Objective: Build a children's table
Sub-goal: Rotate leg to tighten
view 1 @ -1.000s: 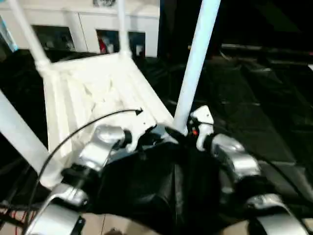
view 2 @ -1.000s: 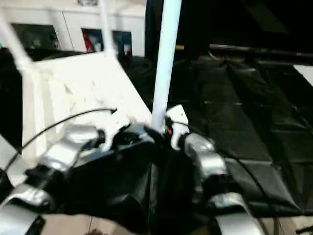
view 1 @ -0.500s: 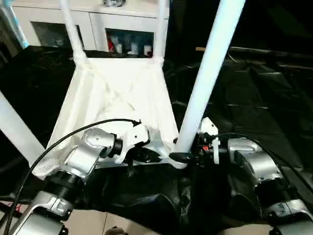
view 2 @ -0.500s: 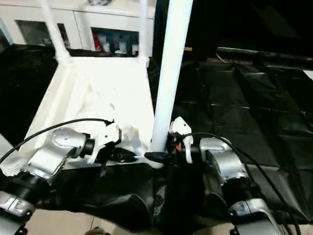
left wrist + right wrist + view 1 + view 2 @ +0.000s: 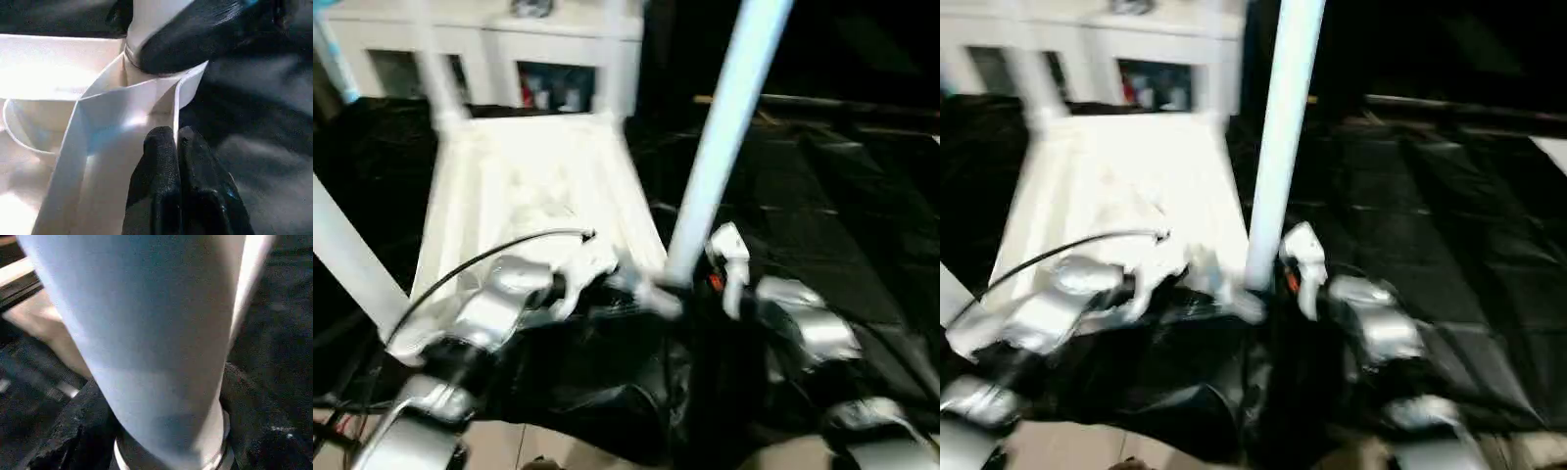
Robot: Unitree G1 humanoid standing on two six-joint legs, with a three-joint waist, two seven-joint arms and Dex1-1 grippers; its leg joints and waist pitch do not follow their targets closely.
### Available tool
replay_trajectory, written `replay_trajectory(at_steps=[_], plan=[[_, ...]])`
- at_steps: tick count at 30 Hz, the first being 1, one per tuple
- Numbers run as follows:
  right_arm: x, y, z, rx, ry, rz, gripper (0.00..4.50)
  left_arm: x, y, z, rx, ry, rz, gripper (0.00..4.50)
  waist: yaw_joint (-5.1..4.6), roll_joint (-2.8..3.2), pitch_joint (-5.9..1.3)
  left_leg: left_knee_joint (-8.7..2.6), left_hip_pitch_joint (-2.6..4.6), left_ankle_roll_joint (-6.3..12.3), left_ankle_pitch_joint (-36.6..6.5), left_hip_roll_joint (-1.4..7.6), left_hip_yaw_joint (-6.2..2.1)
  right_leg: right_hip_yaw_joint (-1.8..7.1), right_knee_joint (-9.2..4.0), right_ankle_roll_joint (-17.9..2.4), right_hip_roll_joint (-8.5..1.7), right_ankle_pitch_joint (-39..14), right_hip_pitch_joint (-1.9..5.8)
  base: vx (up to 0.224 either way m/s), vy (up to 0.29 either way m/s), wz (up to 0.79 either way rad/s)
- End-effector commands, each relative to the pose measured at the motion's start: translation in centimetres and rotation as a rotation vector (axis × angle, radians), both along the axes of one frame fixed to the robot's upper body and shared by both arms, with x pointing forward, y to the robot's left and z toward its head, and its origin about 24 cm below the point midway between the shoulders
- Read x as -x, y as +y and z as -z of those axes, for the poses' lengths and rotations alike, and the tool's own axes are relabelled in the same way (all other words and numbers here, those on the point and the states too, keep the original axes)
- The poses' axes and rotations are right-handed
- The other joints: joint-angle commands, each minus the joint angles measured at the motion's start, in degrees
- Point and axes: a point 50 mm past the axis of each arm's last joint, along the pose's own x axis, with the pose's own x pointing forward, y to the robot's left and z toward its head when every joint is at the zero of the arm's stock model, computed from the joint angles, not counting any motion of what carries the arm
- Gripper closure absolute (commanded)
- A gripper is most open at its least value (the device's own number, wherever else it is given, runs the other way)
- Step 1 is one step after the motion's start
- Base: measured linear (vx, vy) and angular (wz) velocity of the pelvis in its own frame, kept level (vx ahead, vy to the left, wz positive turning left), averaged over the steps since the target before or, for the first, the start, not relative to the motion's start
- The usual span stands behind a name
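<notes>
The right gripper (image 5: 168, 431) has its two black fingers (image 5: 73, 431) set on either side of the base of a white table leg (image 5: 720, 157), clasping it just above the collar where it enters the corner socket; in the right wrist view the leg rises between them through the middle of the frame. The left gripper (image 5: 177, 147) is clenched, its fingers (image 5: 159, 161) pressed together with the thin white rim of the tabletop (image 5: 538, 186) between their tips, low in the left wrist view. The right gripper's finger shows there too, wrapped round the leg at the upper centre.

In the head views the upturned tabletop fills the centre left, ribbed underside up, on black sheeting (image 5: 822, 225). The held leg stands at its near corner, centre right. Two more legs stand at the far corners in the upper left, and a fourth crosses the left edge. A white cabinet with glass doors (image 5: 538, 59) runs along the top.

The plastic looks light, stiff and smooth, so a round tapered leg would likely slip in a loose hold. Low by the socket seems the best place to grip, where turning or pressing levers least. The thin rim may flex, so steadying near the corner is sounder.
</notes>
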Motion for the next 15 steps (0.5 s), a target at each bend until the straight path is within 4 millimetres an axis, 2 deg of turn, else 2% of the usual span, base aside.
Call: replay_trajectory(at_steps=[1,5,6,8,9,10,13,15], plan=[[0.5,2.3,1.2,-0.001,0.060,-0.004,1.91,-1.2,-2.1,-2.5,0.080,-0.101,-0.027,4.50,0.13,-0.13,-3.60,-3.76,0.23,1.29,-12.9,1.41,-0.49,3.56,-6.00,-2.7,-4.37,-27.8,2.86,0.000,0.000,0.00],[0.3,4.6,1.1,-0.036,0.065,0.066,1.91,-1.9,-3.6,-2.7,0.097,-0.118,-0.116,4.50,0.19,-0.03,-3.92,-3.84,-0.22,1.90,-9.8,1.64,-0.48,3.88,-4.88,-4.7,-4.22,-21.0,3.20,0.000,0.000,0.00],[0.4,5.7,1.0,-0.034,0.048,0.042,1.91,-2.0,-4.1,-2.7,0.102,-0.123,-0.127,4.50,0.12,-0.06,-3.99,-3.84,-0.29,1.96,-8.7,1.72,-0.42,3.96,-4.54,-5.6,-4.16,-18.5,3.21,0.000,0.000,0.00],[0.6,7.0,0.7,-0.029,0.010,-0.013,1.91,-1.9,-4.6,-2.7,0.108,-0.129,-0.120,4.50,0.23,-0.10,-3.97,-3.78,-0.26,2.23,-8.6,1.62,-0.28,3.98,-4.52,-6.1,-4.25,-17.6,3.25,0.000,0.000,0.00],[0.6,7.2,0.5,-0.036,-0.001,-0.033,1.56,-1.7,-4.8,-2.7,0.112,-0.131,-0.101,4.50,0.35,-0.20,-3.91,-3.75,-0.25,2.57,-8.8,1.53,-0.17,4.00,-4.59,-6.3,-4.32,-18.0,3.29,0.000,0.000,0.00],[0.6,7.2,0.5,-0.041,-0.001,-0.033,1.56,-1.7,-4.8,-2.7,0.115,-0.129,-0.094,4.50,0.41,-0.10,-3.86,-3.81,-0.27,2.78,-9.1,1.56,-0.19,4.00,-4.69,-6.2,-4.32,-18.6,3.35,0.000,0.000,0.00],[0.6,6.9,0.2,-0.073,0.014,-0.058,1.15,-1.4,-4.7,-2.7,0.121,-0.127,-0.058,4.50,0.34,-0.15,-3.76,-3.91,-0.27,2.88,-9.4,1.64,-0.23,4.01,-4.72,-6.0,-4.26,-19.0,3.33,0.000,0.000,0.00],[0.9,6.2,0.0,-0.056,-0.005,-0.147,0.98,-0.8,-4.2,-2.6,0.124,-0.120,0.003,4.50,0.37,-0.20,-3.75,-3.94,-0.32,3.20,-9.9,1.71,-0.30,4.03,-4.78,-5.7,-4.35,-19.6,3.45,0.000,0.000,0.00]])
